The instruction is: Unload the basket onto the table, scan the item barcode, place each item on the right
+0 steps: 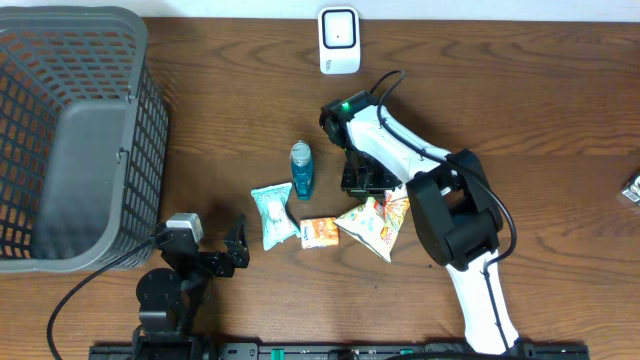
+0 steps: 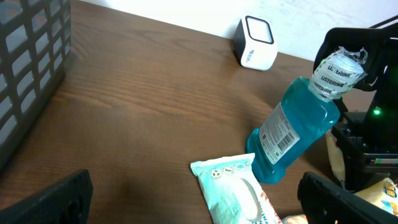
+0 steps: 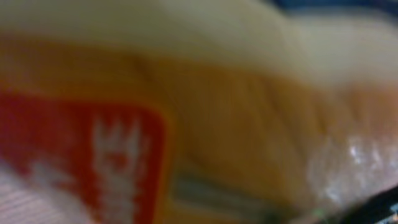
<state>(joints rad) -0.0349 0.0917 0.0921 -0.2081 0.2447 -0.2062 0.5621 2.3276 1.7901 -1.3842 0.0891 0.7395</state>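
A yellow-orange snack bag [image 1: 375, 222] lies right of centre on the table. My right gripper [image 1: 366, 182] sits at its upper edge and is shut on it. In the right wrist view the blurred bag [image 3: 205, 112] fills the whole picture and hides the fingers. The white barcode scanner [image 1: 339, 40] stands at the table's far edge and shows in the left wrist view too, scanner [image 2: 256, 42]. My left gripper [image 1: 215, 250] hangs above the table at the front left, wide open [image 2: 196, 205] and holding nothing.
A blue mouthwash bottle [image 1: 301, 168] [image 2: 298, 124] lies beside the right gripper. A pale green wipes pack [image 1: 271, 213] [image 2: 233, 190] and a small orange packet [image 1: 319, 232] lie nearer the front. A grey mesh basket [image 1: 70, 130] fills the left side.
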